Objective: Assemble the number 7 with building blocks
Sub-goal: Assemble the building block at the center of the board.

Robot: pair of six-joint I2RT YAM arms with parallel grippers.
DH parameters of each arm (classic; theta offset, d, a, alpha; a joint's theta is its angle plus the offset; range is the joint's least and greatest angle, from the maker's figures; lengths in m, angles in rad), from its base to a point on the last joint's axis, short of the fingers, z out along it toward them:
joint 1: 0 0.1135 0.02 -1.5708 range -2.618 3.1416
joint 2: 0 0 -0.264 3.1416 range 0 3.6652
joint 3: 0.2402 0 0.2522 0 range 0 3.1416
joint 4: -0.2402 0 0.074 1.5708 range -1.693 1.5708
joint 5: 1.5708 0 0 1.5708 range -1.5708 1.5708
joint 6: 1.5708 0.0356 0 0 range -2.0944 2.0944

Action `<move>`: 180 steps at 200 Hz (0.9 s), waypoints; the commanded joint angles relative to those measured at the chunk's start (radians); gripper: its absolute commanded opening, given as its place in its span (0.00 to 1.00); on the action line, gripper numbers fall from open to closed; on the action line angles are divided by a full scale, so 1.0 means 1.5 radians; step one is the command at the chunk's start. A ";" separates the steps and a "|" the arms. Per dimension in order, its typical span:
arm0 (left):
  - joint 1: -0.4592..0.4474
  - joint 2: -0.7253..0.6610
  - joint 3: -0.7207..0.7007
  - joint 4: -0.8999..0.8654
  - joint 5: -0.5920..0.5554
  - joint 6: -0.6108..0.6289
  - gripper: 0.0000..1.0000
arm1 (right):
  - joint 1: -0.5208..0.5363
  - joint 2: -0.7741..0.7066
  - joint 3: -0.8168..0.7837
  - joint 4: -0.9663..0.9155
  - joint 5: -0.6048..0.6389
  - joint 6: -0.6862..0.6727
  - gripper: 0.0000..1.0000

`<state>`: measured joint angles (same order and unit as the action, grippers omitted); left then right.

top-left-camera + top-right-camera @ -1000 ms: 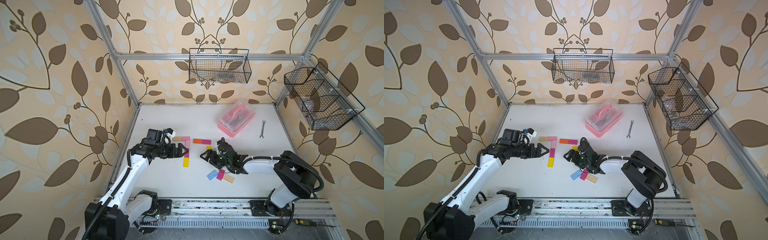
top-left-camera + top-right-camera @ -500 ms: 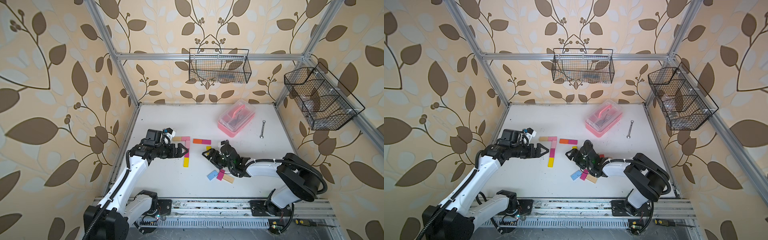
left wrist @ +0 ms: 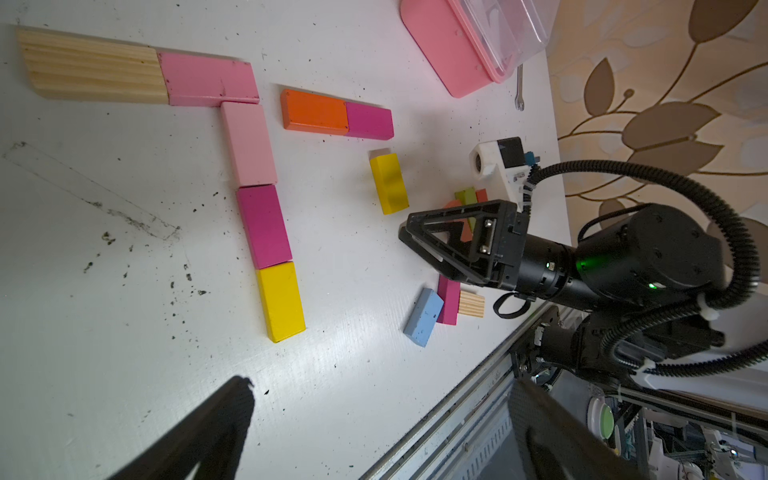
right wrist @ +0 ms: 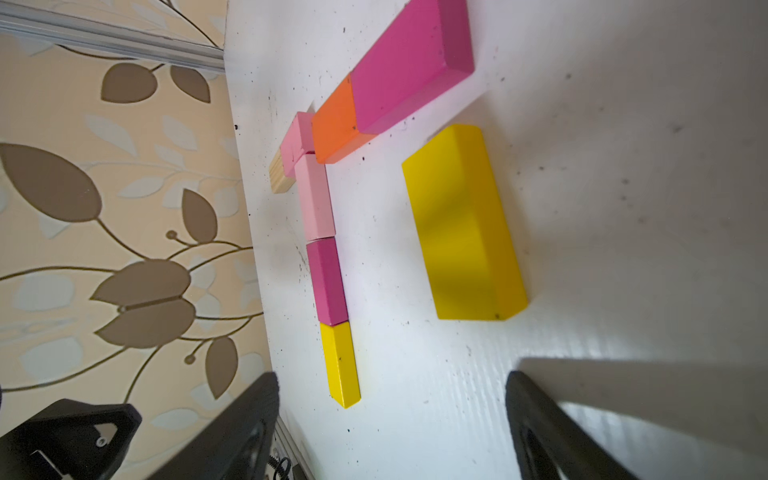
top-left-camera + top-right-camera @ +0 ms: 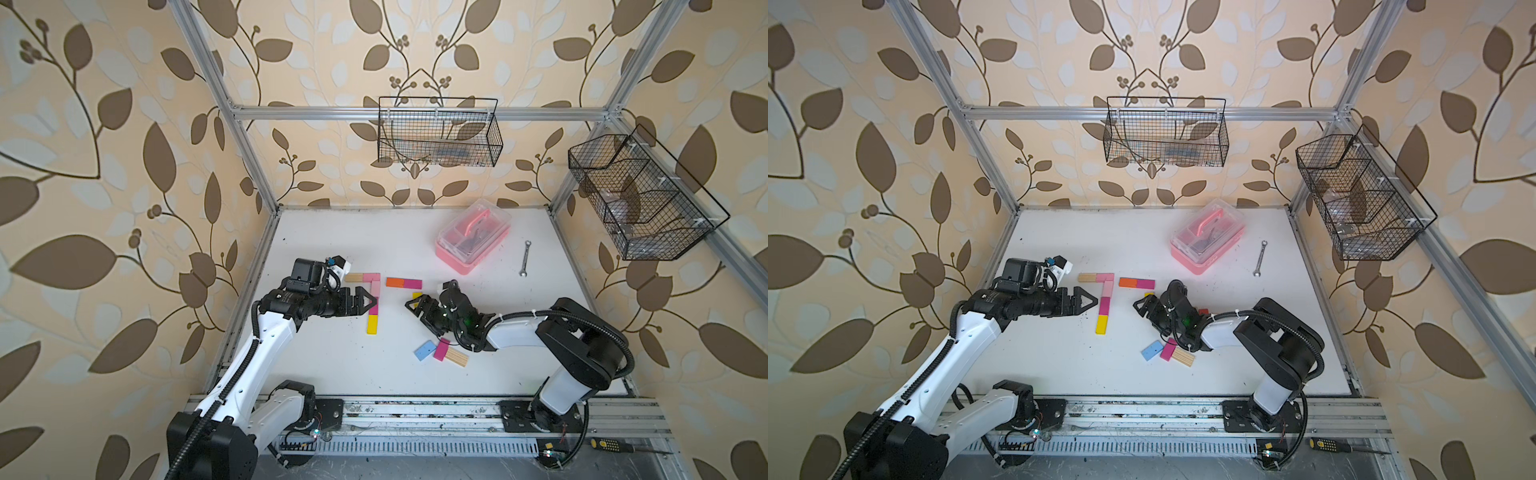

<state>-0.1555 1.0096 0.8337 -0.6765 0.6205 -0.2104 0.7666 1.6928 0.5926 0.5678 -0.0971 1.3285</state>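
Note:
One number 7 lies flat on the white table: a plain wood and a pink block form its bar, and pale pink, magenta and yellow blocks form its stem. To its right an orange block and a magenta block lie end to end. A loose yellow block rests just below them. My left gripper stands open beside the stem, holding nothing. My right gripper is open and empty, just short of the yellow block. Blue, magenta and wood blocks lie near the front.
A pink clear-lidded box and a small wrench sit at the back right. Green and red blocks lie behind my right gripper. Wire baskets hang on the walls. An aluminium rail runs along the front edge.
My right arm has shifted slightly toward the back of the table with its jaws still open. The left arm and all the blocks have stayed put.

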 commanded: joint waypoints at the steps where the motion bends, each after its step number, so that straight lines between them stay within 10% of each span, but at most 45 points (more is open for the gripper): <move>1: 0.005 -0.007 -0.001 0.008 0.010 0.014 0.99 | 0.006 0.033 0.008 0.011 0.007 0.038 0.87; 180: 0.004 -0.007 -0.001 0.008 0.014 0.015 0.99 | -0.018 0.061 -0.008 0.011 0.029 0.066 0.86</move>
<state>-0.1555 1.0096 0.8337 -0.6765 0.6209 -0.2089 0.7521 1.7721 0.6132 0.6899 -0.0811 1.4227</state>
